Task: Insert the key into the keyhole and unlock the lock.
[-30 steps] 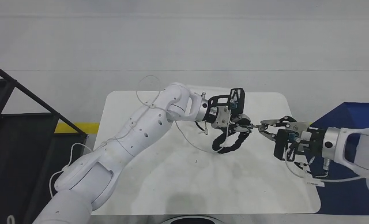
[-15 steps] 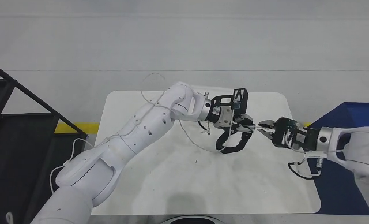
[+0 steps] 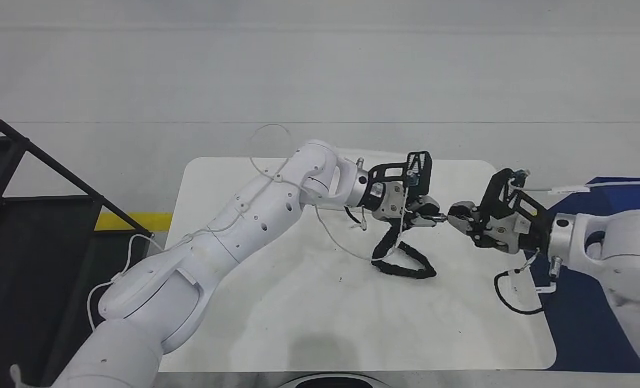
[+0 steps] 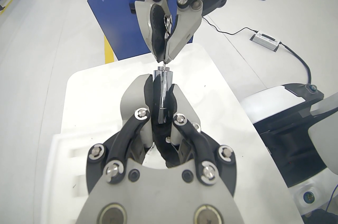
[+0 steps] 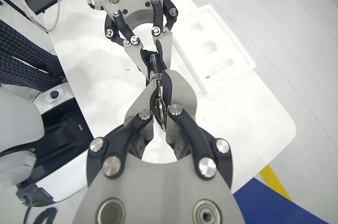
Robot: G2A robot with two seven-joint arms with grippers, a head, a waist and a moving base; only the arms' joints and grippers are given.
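Alignment matters most at this step. The left tool (image 4: 161,82) is closed on the chrome cylindrical lock (image 4: 163,93), which is held above the white tabletop (image 3: 300,318). A black sheathed cable (image 3: 402,264) trails down from the lock. The small silver key (image 5: 158,86) is set at the lock's keyhole end, its blade already inside; the depth cannot be told. The right tool (image 5: 158,78) is clamped on the key's head, just beyond the lock's face. The blade should be kept in line with the lock's axis and pushed fully home before any twist is applied. The lock should be gripped firmly so that no turning force is lost to slip.
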